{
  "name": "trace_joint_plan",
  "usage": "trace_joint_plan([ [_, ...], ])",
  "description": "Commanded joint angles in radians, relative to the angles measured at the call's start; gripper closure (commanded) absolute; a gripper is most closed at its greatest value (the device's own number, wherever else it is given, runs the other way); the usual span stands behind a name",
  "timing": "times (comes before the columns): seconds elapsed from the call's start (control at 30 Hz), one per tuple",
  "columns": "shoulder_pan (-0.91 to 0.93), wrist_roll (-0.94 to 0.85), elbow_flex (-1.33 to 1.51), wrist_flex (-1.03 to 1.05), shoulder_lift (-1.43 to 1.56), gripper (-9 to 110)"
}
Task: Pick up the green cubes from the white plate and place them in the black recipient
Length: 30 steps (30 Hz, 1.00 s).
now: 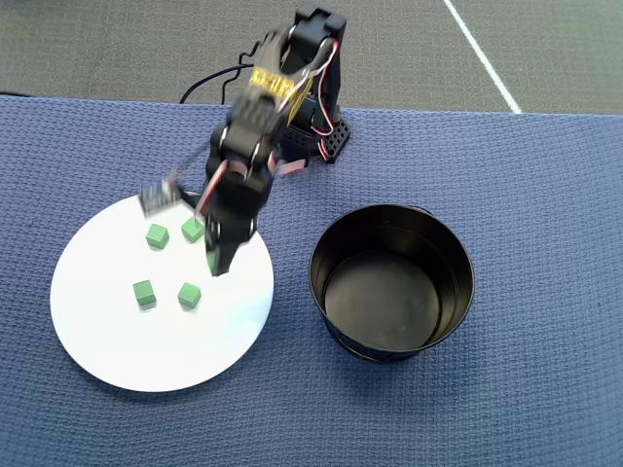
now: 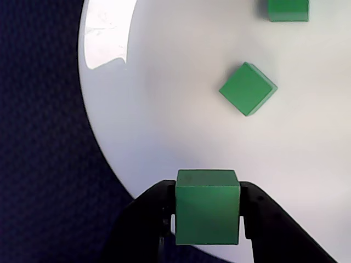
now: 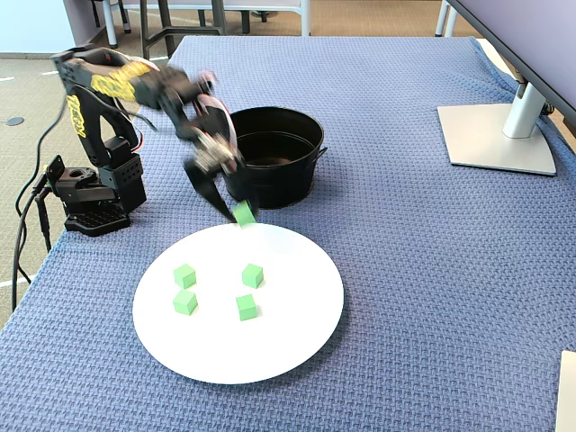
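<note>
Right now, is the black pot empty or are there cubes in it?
Empty. The overhead view shows the pot's bare bottom. Four cubes sit on the plate, and the tool holds the fifth cube.

Taking the black pot (image 3: 270,166) as landmark: its mouth is lying open and nothing is sitting inside. The blue table (image 3: 405,270) between pot and white plate (image 3: 297,351) is lying bare. The claw (image 3: 236,214), gripping a green cube (image 3: 244,213), is probably hanging over the plate's edge on the pot's side.
</note>
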Motion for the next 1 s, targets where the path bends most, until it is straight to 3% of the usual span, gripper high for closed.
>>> trace_joint_plan([
  [0.0, -0.014, 0.17, -0.051, 0.158, 0.29, 101],
  [0.27, -0.35, 0.54, 0.114, 0.199, 0.58, 102],
  [0.5, -0.583, 0.753, -0.014, 0.19, 0.287, 102],
  [0.7, -0.657, 0.788, -0.069, 0.097, 0.055, 102],
  [0.97, -0.738, 0.77, -0.112, 0.083, -0.005, 102],
])
